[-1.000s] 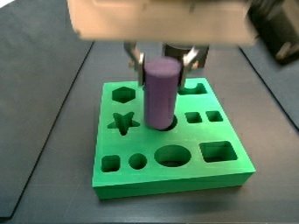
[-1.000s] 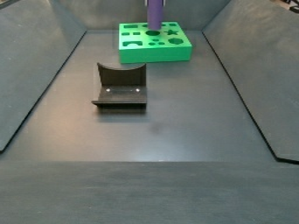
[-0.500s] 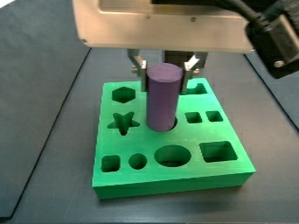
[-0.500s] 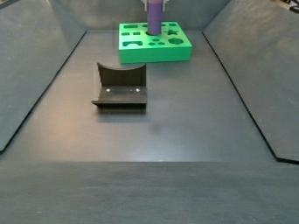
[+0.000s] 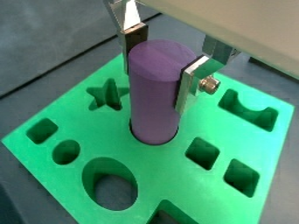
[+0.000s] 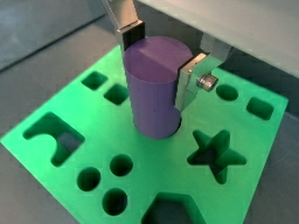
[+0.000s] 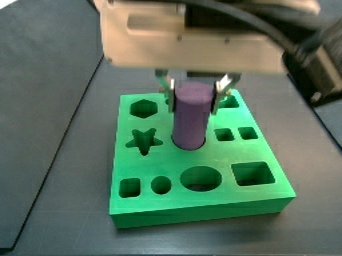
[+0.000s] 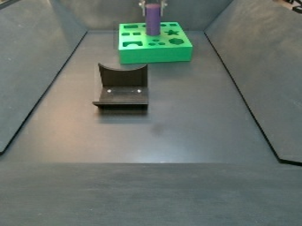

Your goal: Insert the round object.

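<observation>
The purple round peg [image 5: 152, 92] stands upright with its lower end in a round hole near the middle of the green board [image 5: 82, 118]. My gripper [image 5: 163, 61] is shut on the peg's upper part, one silver finger on each side. Both wrist views show this, as in the wrist view where the peg [image 6: 152, 87] stands in the board [image 6: 82, 114]. In a side view the gripper [image 7: 195, 88] holds the peg [image 7: 191, 115] over the board [image 7: 167, 162]. In a side view the peg [image 8: 153, 16] and board [image 8: 177, 55] are at the far end.
The board has star, square, oval, arch and other round holes around the peg. The dark fixture [image 8: 120, 88] with a curved notch stands on the dark floor in front of the board. Sloping dark walls [image 8: 253, 79] line both sides.
The gripper has moved down with the peg. The peg now stands lower, with less of it showing above the board.
</observation>
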### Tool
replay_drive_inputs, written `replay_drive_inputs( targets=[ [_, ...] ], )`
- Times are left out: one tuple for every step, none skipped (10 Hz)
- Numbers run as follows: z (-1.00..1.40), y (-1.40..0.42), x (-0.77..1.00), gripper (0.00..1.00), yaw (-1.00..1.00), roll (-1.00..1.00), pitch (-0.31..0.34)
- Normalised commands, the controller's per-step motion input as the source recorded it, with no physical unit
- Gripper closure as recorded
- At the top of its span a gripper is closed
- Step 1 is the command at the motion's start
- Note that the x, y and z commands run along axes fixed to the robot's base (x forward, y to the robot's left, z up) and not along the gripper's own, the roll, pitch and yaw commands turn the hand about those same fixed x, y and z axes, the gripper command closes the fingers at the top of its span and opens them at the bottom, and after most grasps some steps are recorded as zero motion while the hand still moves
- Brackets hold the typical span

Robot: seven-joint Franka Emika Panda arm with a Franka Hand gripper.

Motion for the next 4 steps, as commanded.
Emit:
replay_drive_inputs(
  targets=[
    [-1.00, -0.01, -0.05, 1.00, 0.08, 0.05, -0.011],
    [-1.00, -0.03, -0.04, 1.00, 0.07, 0.04, -0.014],
    [-1.00, -0.11, -0.02, 1.00, -0.01, 0.00, -0.133],
    [-0.02, 0.03, 0.13, 1.00, 0.00, -0.07, 0.066]
  ],
)
